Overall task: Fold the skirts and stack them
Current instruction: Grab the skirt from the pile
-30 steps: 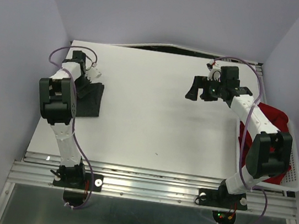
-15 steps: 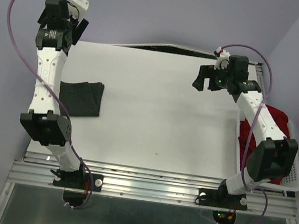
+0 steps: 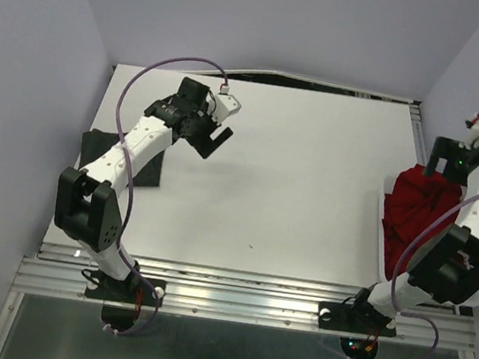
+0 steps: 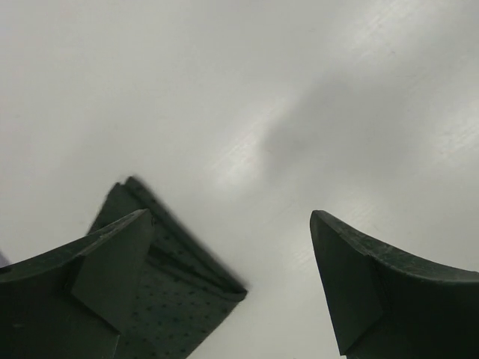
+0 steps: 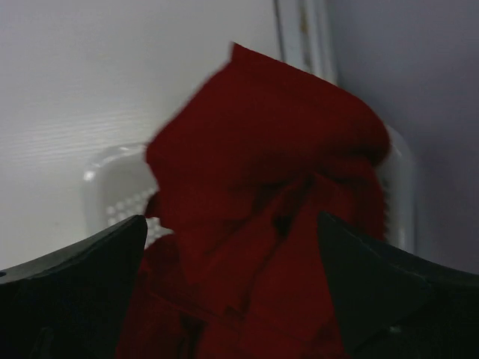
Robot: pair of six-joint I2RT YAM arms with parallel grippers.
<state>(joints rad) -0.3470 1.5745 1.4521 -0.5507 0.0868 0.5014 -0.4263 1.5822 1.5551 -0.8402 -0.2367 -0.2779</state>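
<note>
We judge the task half done: the grey skirt (image 3: 147, 167) lies folded at the left edge of the tabletop (image 3: 291, 196), while the red skirt (image 3: 415, 200) sits crumpled and unfolded in the basket (image 5: 112, 191) on the right. The left claw (image 3: 213, 138) and right claw (image 3: 446, 160) both hang released and empty, the right above the red heap. Only the left wrist view shows the grey cloth's dots; only the right wrist view shows the basket's mesh.
</note>
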